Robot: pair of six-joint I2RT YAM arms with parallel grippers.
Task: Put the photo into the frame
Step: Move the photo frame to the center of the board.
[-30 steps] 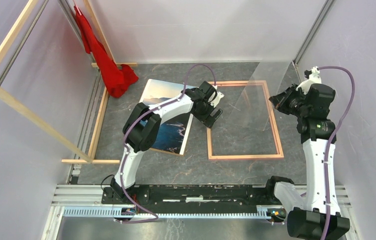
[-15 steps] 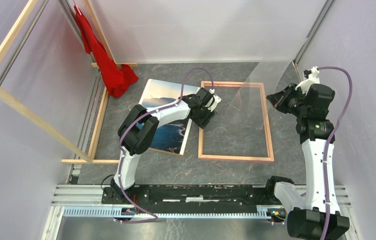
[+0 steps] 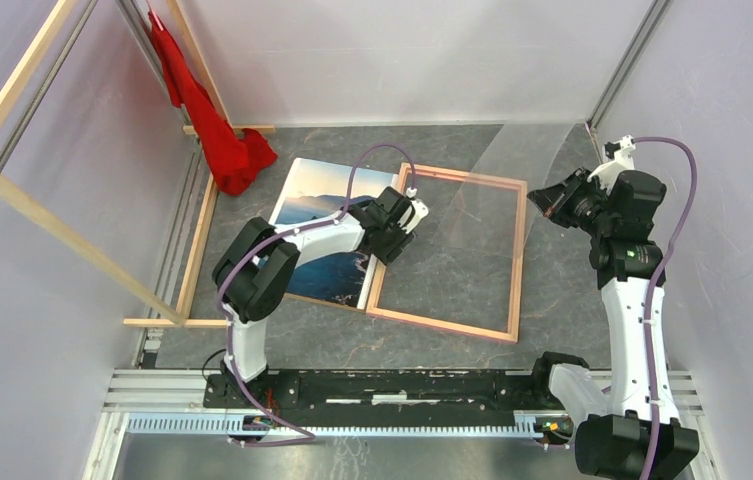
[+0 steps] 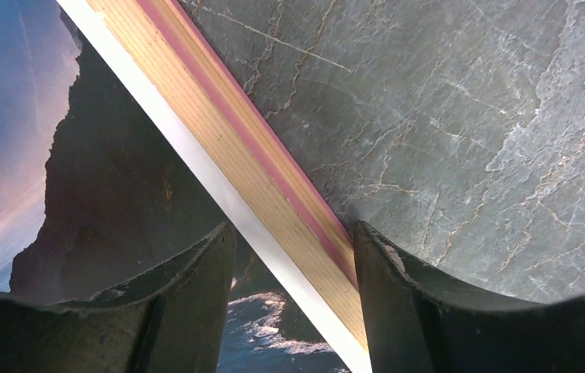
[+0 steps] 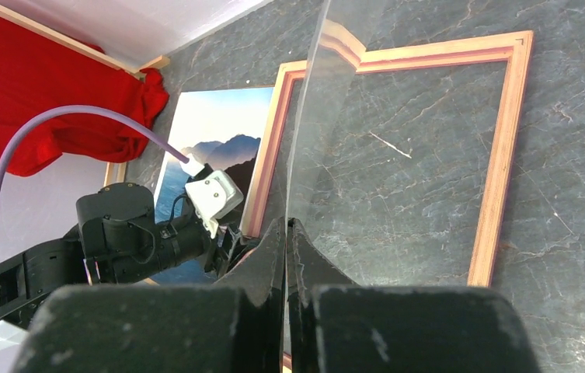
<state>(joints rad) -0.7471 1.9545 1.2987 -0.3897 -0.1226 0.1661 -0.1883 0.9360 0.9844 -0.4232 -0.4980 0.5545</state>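
Left wrist: my left jaws straddle the thin pink wooden frame [image 4: 258, 194] mid-rail; seems light, stiff. Right jaws pinch clear floppy sheet [image 5: 336, 155].

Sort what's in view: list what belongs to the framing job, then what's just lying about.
Job:
photo, picture side up
frame, its left rail against the photo's edge
left gripper, astride that rail
clear sheet, probably the frame's glazing, pinched in the right gripper

Lying about:
red cloth
wooden-bar rack at the left
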